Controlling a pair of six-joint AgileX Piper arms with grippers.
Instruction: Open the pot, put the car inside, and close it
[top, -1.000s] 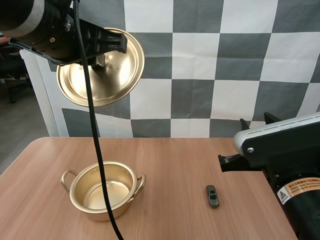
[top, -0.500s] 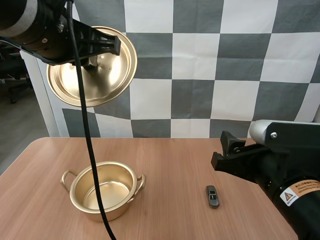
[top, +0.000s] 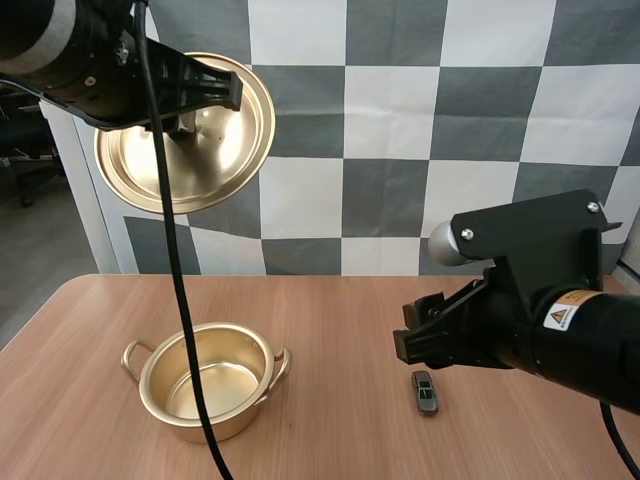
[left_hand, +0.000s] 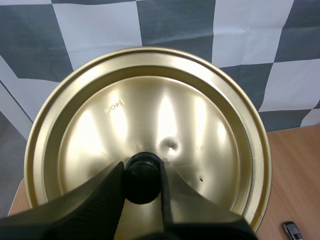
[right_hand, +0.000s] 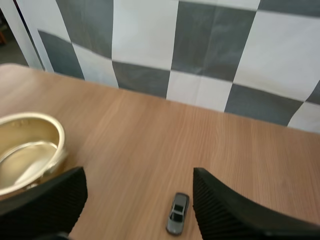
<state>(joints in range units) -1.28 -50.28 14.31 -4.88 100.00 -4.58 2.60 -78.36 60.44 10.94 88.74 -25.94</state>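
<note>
Left claw (left_hand: 141, 169) is clamped on the black knob (left_hand: 142, 184) of the lid (left_hand: 200, 125), one finger on each side of it. This claw holds the lid high in the air, well above the desk (top: 350, 305). The lid is tipped steeply, almost on edge, with its knob side facing the claw. The pot (top: 205, 378) stands upright and open on the desk, far below the left claw and apart from the lid. Both of its loop handles are visible in the high view. Right claw (right_hand: 139, 175) has its fingers spread wide apart, ribbed faces turned to each other, and grips nothing. It hangs well above the desk. The car (right_hand: 176, 214), small and grey, rests on its wheels on the desk below the right claw. In the right wrist view it appears in the gap between the two fingers, nearer the right finger, and I see no contact with either one. It lies lengthwise along the claw's reach. The pot sits outside the right claw's left finger, well apart from the car.
</note>
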